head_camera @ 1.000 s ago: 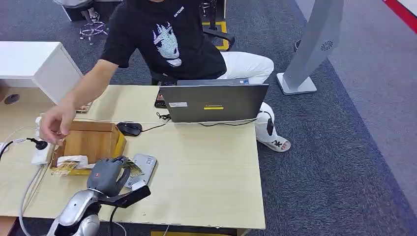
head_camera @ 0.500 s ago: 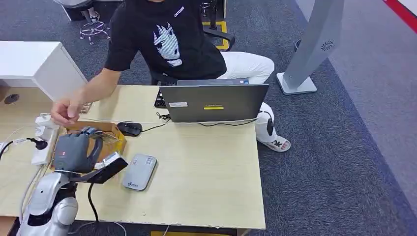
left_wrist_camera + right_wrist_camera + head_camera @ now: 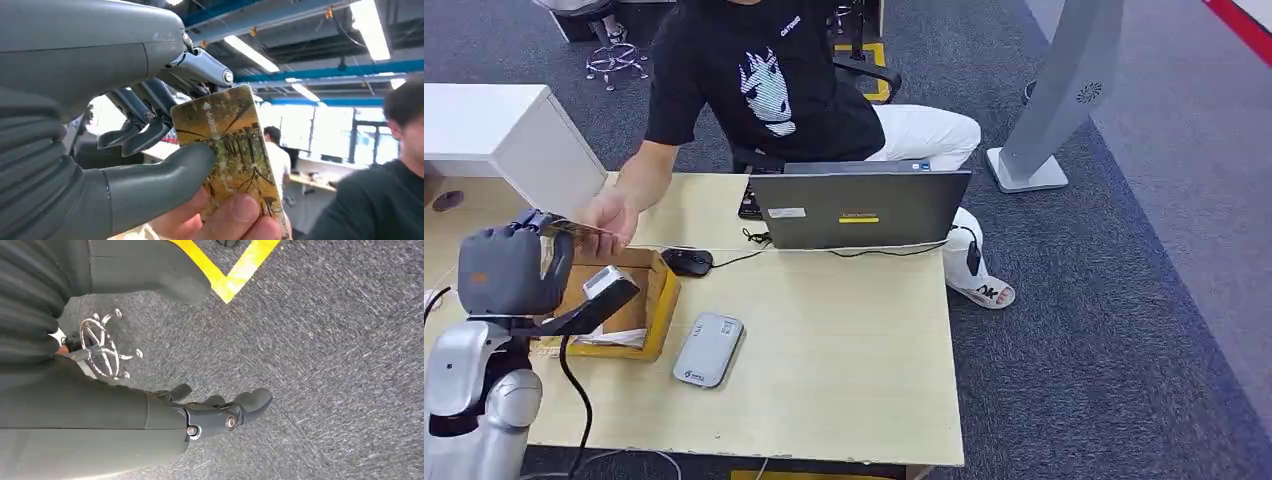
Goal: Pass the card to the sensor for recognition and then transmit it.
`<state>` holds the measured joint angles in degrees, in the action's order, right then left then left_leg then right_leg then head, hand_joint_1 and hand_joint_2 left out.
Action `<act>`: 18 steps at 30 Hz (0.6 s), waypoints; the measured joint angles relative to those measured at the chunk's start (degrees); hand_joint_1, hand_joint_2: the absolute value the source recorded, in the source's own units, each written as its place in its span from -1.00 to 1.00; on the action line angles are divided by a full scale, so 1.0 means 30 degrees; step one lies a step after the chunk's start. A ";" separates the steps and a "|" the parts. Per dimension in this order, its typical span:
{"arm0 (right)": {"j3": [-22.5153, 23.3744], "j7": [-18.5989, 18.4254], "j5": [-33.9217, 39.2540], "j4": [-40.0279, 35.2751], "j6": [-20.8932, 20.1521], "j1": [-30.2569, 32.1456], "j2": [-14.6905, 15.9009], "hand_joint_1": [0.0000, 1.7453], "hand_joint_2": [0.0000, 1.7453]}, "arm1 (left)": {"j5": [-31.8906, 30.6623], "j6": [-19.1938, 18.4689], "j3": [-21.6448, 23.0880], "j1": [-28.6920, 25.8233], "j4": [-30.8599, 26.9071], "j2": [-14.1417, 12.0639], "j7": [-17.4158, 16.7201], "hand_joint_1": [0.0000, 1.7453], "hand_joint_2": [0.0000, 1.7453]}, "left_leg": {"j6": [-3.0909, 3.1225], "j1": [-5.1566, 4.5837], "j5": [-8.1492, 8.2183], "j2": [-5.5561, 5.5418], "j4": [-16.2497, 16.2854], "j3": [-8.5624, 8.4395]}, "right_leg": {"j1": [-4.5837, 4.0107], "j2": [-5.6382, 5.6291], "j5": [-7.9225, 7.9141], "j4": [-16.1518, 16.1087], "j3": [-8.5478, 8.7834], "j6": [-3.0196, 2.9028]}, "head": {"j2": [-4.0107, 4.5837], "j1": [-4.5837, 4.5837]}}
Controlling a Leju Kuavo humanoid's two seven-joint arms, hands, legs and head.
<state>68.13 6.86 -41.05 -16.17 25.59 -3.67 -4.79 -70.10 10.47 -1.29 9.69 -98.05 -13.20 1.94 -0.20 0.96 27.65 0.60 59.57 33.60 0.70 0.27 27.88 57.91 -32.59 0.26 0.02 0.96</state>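
My left hand is raised above the table's left end and pinches a yellow-brown printed card between its thumb and fingers. From the head view the card is seen edge-on, pointing at the person. The person's hand meets the card's far end, and their fingertips grip its lower edge. The grey card sensor lies flat on the table, to the right of my left hand. My right hand hangs over grey carpet with its fingers apart, holding nothing.
A wooden box with cards in it sits under my raised left arm. A mouse, cables and a grey laptop lie toward the table's far edge. A power strip is at the far left. The person sits behind the table.
My left hand has lifted the card off the sensor, swung left over the wooden box and risen. The person's hand moved right to meet the card.
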 joint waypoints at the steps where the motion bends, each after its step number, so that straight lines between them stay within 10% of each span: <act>1: 0.0000 0.0000 -0.0051 0.0000 0.0000 -0.0011 0.0000 -1.00 1.00 | -0.0051 0.0022 -0.0139 0.0117 0.0000 -0.0044 -0.0014 1.00 1.00 | -0.0001 0.0004 0.0000 0.0005 0.0000 0.0000 | 0.0000 -0.0003 0.0000 0.0000 -0.0002 -0.0001 | 0.0000 -0.0007; 2: 0.0000 0.0000 -0.0124 0.0000 0.0000 -0.0015 0.0000 -1.00 1.00 | -0.0073 0.0029 -0.0292 0.0242 0.0000 -0.0095 -0.0007 -0.78 1.00 | -0.0001 0.0008 0.0000 0.0010 0.0000 0.0000 | 0.0000 -0.0006 -0.0001 0.0000 -0.0004 -0.0002 | 0.0000 -0.0007; 18: 0.0007 -0.0233 -0.0350 0.0036 0.0204 -0.0109 0.0000 -1.00 1.00 | 0.1473 0.1420 -0.1938 0.0069 -0.0095 0.0473 0.0038 -1.00 1.00 | 0.0006 0.0000 0.0005 0.0003 0.0000 0.0009 | 0.0000 -0.0003 0.0005 -0.0001 -0.0003 0.0004 | 0.0000 -0.0007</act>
<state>68.15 6.16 -42.10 -16.06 26.21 -4.00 -4.79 -65.68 14.73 -7.11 9.90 -98.33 -11.78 2.06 -0.18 0.96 27.67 0.61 59.57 33.63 0.70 0.26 27.89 57.91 -32.60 0.28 0.02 0.94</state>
